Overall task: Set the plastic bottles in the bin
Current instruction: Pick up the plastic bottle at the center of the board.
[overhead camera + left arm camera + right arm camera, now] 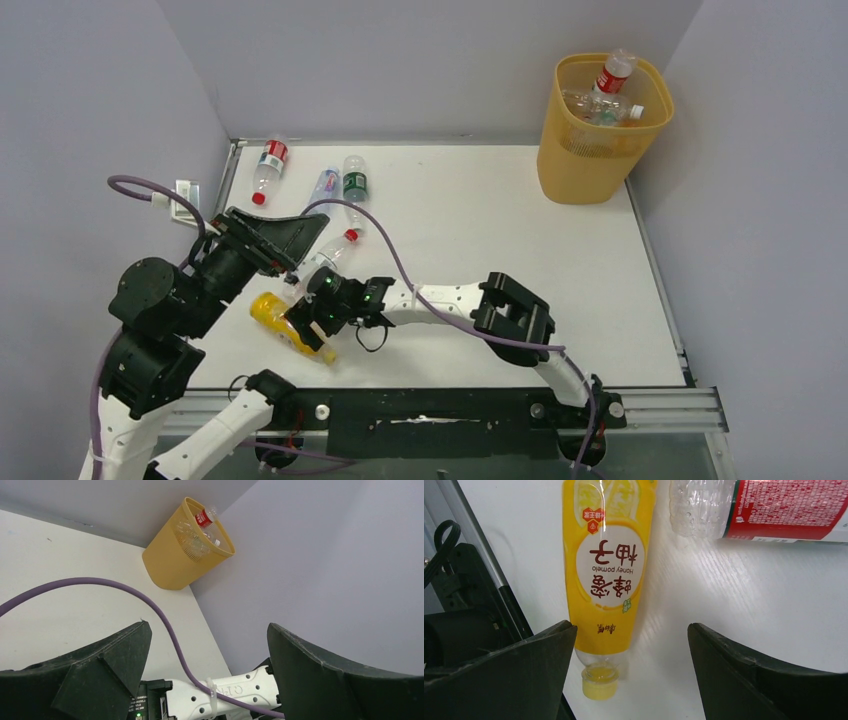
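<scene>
right gripper (630,630) jaws wide apart over the yellow bottle (606,570) at near-left of the table (480,230), bin (590,150) well apart in the far-right corner; left gripper (207,627) also open, empty. I'd centre first since the bottle sits nearer one finger, then drop and close across the labelled body, not the neck, clear of the red-label bottle (784,510) beside it. Bottle lies flat, long axis crossways to the jaw gap, cap toward the near edge

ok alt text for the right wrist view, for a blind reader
A yellow honey pomelo bottle lies on the white table, cap toward the camera, seen through the open right gripper, nearer its image-left side. A clear bottle with a red label lies at top right.
</scene>
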Controlling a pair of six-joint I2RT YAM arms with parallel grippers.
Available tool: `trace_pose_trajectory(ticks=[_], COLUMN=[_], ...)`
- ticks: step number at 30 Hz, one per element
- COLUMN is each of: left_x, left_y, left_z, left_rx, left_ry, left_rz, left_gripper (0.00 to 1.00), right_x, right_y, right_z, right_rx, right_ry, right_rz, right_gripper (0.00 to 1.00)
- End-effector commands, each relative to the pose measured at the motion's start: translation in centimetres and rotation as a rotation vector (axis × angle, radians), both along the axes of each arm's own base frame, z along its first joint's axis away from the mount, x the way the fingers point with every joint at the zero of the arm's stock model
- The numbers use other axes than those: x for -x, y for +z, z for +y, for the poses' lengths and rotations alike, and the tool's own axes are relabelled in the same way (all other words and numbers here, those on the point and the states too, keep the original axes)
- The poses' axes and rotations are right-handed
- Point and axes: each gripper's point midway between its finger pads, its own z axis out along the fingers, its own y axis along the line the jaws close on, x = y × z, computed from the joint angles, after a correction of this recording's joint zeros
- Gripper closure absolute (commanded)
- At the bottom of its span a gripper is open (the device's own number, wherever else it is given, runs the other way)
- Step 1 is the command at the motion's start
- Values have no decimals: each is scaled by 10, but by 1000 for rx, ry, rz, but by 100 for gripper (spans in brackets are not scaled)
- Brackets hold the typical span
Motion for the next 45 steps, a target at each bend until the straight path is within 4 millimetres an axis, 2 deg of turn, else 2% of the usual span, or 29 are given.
trace_pose_trajectory(ticks=[1, 10, 23, 25, 28, 32, 37, 38, 45], left_x=[9, 2, -5, -6, -8, -10, -13, -13, -14], left_y=[31, 24, 18, 17, 16, 15, 19, 19, 20], left_z=[2, -4, -10, -10, -11, -14, -17, -17, -20], left_rx=[35, 22, 14, 13, 13, 10, 17, 17, 14], left_ry=[-19, -26, -34, -35, -36, -42, -47, -49, -59], left_rz=[-115, -98, -83, -80, -77, -75, -88, -89, -93], left_gripper=[12, 12, 12, 12, 12, 12, 12, 12, 12], right_x=[4, 19, 25, 24, 24, 24, 24, 24, 21], right_y=[25, 3, -22, -25, -24, -16, 5, 5, 42], right_z=[22, 27, 27, 27, 26, 23, 11, 5, -32], right_rx=[-70, -18, 55, 66, 69, 54, 37, 43, 21], right_ry=[54, 109, 137, 139, 147, 155, 152, 147, 72], right_rz=[-42, -52, -91, -95, -101, -114, -142, -146, -192], right_gripper=[15, 15, 16, 23, 47, 71, 78, 78, 79])
